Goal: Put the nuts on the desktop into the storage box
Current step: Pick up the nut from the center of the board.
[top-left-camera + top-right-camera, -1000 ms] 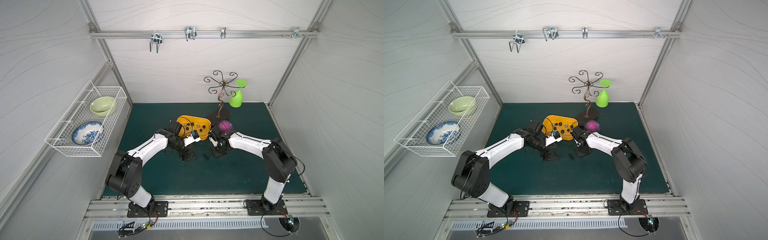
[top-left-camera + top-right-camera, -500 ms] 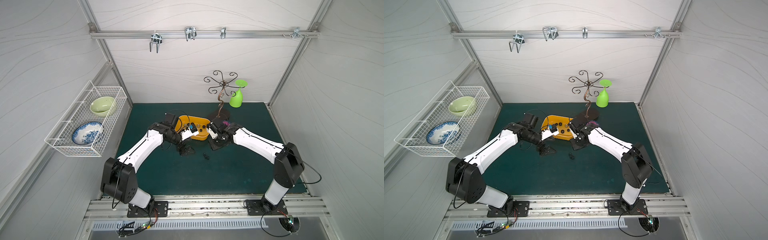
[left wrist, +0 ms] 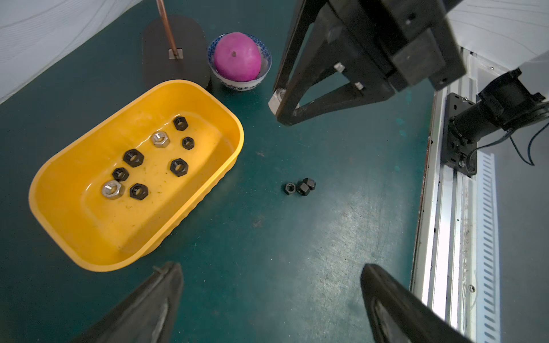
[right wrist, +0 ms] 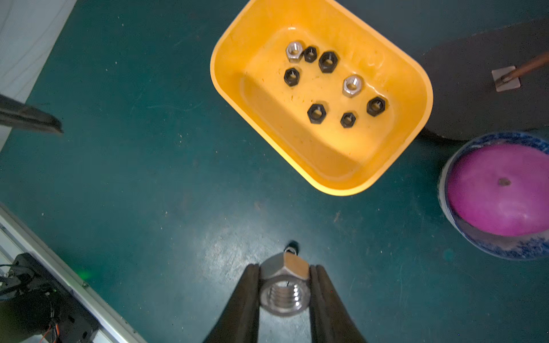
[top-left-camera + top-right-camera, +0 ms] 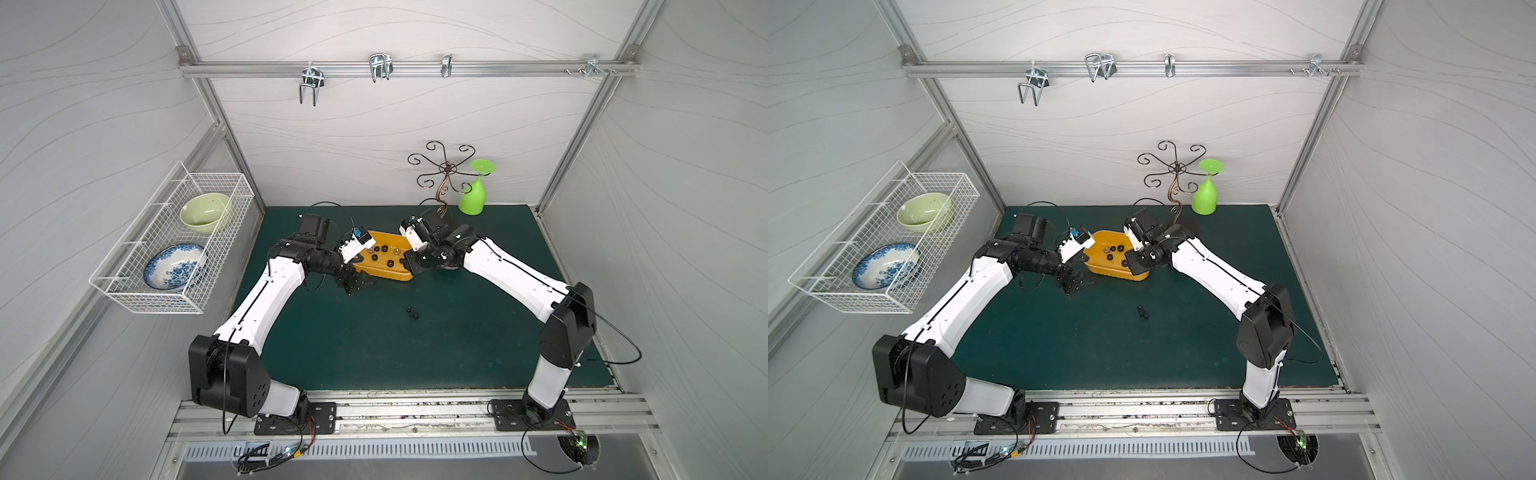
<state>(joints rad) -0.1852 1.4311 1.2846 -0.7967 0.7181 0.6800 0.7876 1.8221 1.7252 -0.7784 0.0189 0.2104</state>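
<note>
- Storage box (image 3: 104,234) sits on the worktop (image 3: 297,252), beside a dark stand base (image 3: 175,35) and one bowl (image 3: 239,83) holding one pink ball (image 3: 237,56).
- Inside it: six black nuts (image 3: 179,167), two silver nuts (image 3: 160,139).
- Three loose nuts (image 3: 300,187) cluster on the worktop.
- Right hand (image 4: 284,268) clamped on one silver hex nut (image 4: 284,294); left hand (image 3: 270,267) spread apart.

A robotics lab cell: white panel walls (image 5: 374,124), aluminium framing (image 5: 407,68), two rail-mounted arms (image 5: 266,299).

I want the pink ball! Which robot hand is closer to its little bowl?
Right. The right hand, shut on a silver nut, hovers close beside the bowl. The open left hand sits at the opposite end of the yellow box, farther away.
</note>
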